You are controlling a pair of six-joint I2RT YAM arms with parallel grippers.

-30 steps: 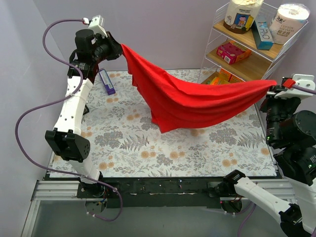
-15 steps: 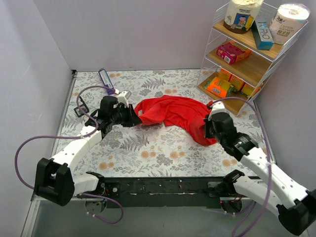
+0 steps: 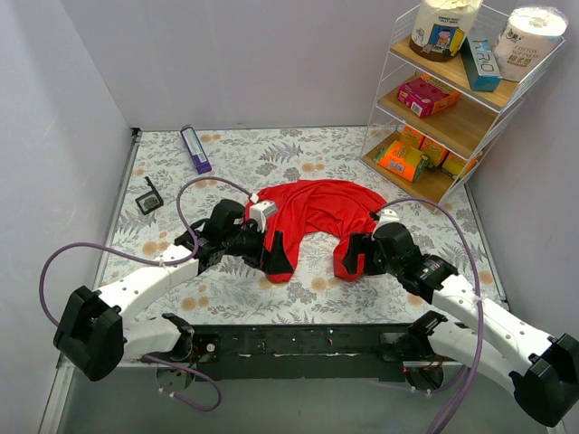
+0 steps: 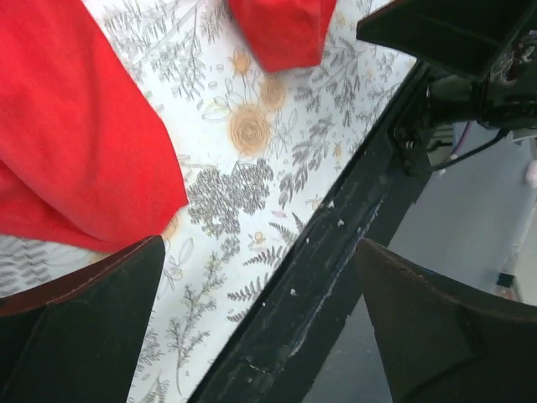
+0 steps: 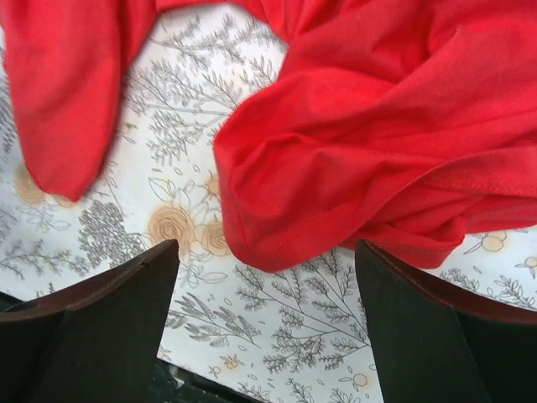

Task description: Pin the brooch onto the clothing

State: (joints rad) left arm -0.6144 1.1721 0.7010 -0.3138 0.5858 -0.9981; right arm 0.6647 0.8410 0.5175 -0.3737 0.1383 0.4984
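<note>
Red tank top (image 3: 317, 203) lies crumpled on the floral table (image 3: 298, 154) between left gripper (image 4: 260, 252) and right gripper (image 5: 266, 252), both wide open, empty. Brooch not pinned yet; possibly the small dark item (image 3: 149, 196) far left.

Two white-and-black arms trailing purple cables

The left arm (image 3: 145, 282) and the right arm (image 3: 493, 330) share one build: smooth white shells on the long links and chunky black housings at the joints, with a small white block on top of each wrist. A thin purple left cable (image 3: 208, 180) loops off one arm, and a matching right cable (image 3: 425, 202) arches off the other. In the wrist views, the fingers of the left gripper (image 4: 260, 327) and the right gripper (image 5: 264, 323) are broad, matt black wedges with faintly reddish-brown top edges.
</note>
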